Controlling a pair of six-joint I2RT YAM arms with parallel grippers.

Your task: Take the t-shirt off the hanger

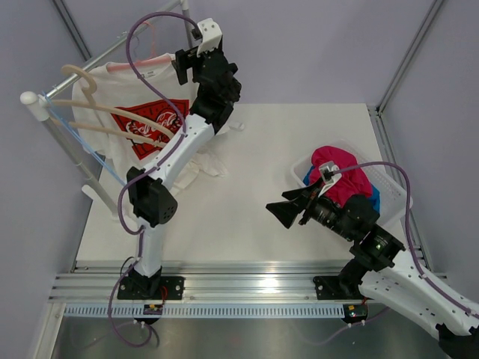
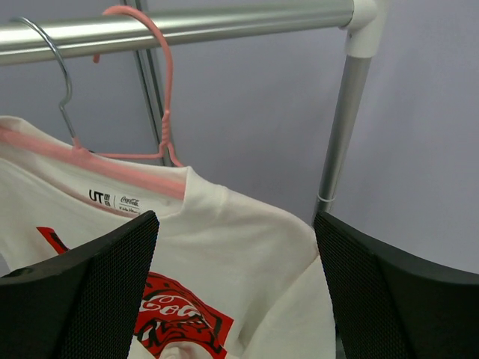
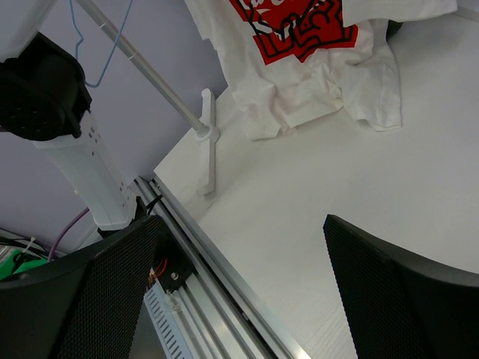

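The white t-shirt (image 1: 120, 90) with the red graphic hangs on the salmon-pink hanger (image 1: 127, 65) from the rack at the far left, its hem bunched on the table. In the left wrist view the hanger's hook (image 2: 166, 112) is over the rail and its shoulder bar sits inside the t-shirt's (image 2: 247, 247) collar. My left gripper (image 1: 179, 69) is open and empty, its jaws either side of the shirt's right shoulder without touching it (image 2: 236, 299). My right gripper (image 1: 284, 206) is open and empty above mid-table (image 3: 239, 299). The shirt's lower part (image 3: 314, 75) shows in the right wrist view.
A thick beige hanger (image 1: 90, 97) and a thin light-blue wire hanger (image 1: 82, 146) hang on the same rail (image 2: 224, 22). The rack's upright post (image 2: 340, 127) stands right of the shirt, its foot (image 3: 208, 142) on the table. A white basket (image 1: 393, 183) holds a magenta garment (image 1: 337, 168).
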